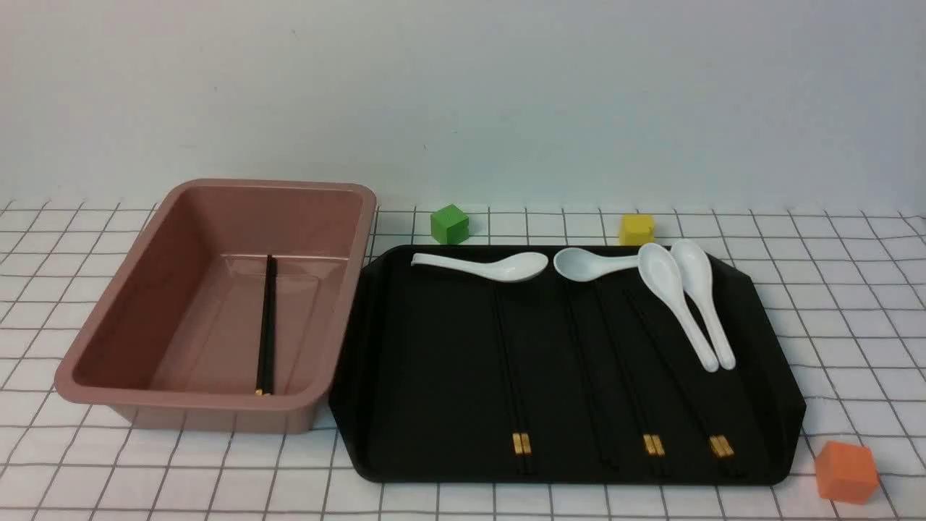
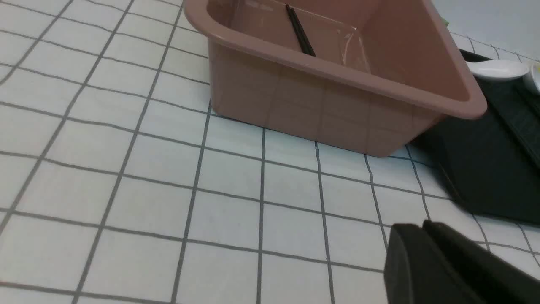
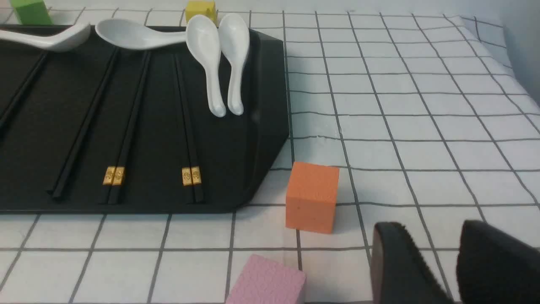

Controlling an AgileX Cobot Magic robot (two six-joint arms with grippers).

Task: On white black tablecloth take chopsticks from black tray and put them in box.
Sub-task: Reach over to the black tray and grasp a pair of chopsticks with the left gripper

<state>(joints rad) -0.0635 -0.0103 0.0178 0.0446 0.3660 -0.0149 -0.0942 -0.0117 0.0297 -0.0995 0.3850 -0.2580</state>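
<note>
The left pincer (image 2: 422, 230) is pressed shut and empty. The box (image 2: 337, 105) sits just ahead of it with 1 pair of chopsticks (image 2: 300, 31) inside. The right pincer (image 3: 430, 236) gapes, holding nothing. Ahead of it, toward the left pincer, lies the black tray (image 3: 261, 126) with other pairs (image 3: 187, 126).

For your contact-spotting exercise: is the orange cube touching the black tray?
Apart. The right wrist view shows white tablecloth between the orange cube and the black tray.
</note>
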